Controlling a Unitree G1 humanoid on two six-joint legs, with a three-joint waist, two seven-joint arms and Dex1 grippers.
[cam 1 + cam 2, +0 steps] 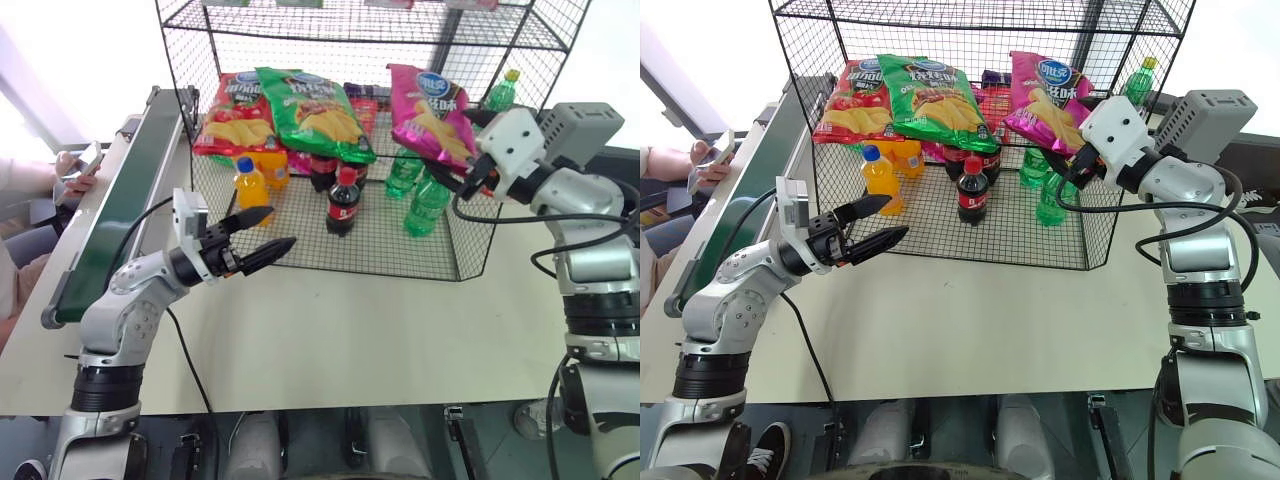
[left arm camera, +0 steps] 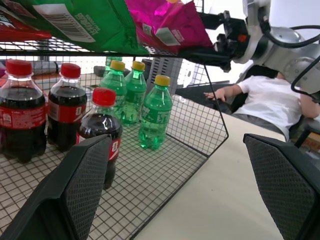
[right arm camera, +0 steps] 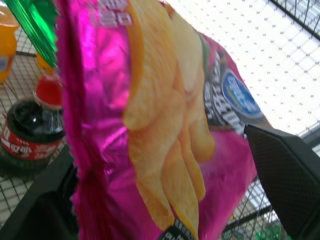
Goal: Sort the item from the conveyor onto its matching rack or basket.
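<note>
The glossy magenta-pink crisp bag (image 1: 432, 112) is lying on the upper tier of the large black wire-grid rack (image 1: 300, 235), beside a green crisp bag (image 1: 310, 112) and a red crisp bag (image 1: 232, 115), in the left eye view. The right gripper (image 1: 462, 172) is hovering at its lower corner, apparently just closing on it. The dark-green conveyor belt (image 1: 125, 200) is carrying nothing.

In the right eye view, the left gripper (image 1: 872, 228) is waiting with fingers spread and empty, before an orange drink bottle (image 1: 878, 178).

The left wrist view is showing cola bottles (image 2: 25, 115) and green soda bottles (image 2: 154, 119) crowding the tier below.

In the right wrist view, the right gripper's fingers (image 3: 292, 180) are standing spread either side of the pink bag; whether they touch it I cannot tell.
</note>
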